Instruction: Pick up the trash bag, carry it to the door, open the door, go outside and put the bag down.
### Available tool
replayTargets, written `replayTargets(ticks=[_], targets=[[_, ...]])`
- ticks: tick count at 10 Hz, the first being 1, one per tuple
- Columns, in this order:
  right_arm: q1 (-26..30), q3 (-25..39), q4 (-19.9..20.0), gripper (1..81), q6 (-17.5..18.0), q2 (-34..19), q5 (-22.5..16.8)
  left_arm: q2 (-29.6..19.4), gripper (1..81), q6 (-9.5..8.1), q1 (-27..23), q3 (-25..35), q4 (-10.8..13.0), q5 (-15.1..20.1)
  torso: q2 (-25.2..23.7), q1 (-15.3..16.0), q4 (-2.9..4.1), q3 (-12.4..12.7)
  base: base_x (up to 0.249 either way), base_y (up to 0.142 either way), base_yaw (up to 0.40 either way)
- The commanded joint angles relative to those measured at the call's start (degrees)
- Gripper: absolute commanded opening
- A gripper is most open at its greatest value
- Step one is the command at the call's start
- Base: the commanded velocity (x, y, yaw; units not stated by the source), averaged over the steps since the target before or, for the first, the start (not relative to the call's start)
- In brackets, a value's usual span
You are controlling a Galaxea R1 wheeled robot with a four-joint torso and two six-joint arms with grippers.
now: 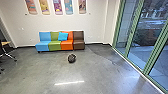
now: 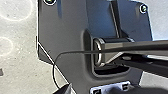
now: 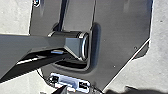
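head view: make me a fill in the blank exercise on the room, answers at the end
Between the green seat and the brown seat stands a seat coloured ____.
The loose cushion is coloured ____.
The trash bag lies on the ____.
The window frames are coloured ____.
Missing words: orange; blue; floor; green

An office-building lounge, with colourful joined seats, wall panels and tall windows.

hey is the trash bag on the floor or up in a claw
On the floor: the dark trash bag rests there, in front of the multicolored seats.
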Motion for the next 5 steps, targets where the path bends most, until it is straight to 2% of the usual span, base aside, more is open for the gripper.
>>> replayTargets(ticks=[1, 5], targets=[[1.61, 0.26, -0.6, 81.1, -0.45, -0.38, -3.92, -0.12, 81.1, 0.01, -1.69, 0.12, -0.4, 3.29, 0.0, 0.0, 0.0, 0.0, 0.14, 0.079, 0.0], [1.61, 0.18, -0.6, 81.1, -0.36, -0.38, -3.83, -0.12, 81.1, -0.07, -1.78, 0.12, -0.4, 3.29, 0.0, -0.02, 0.0, 0.0, 0.14, 0.079, 0.0]])
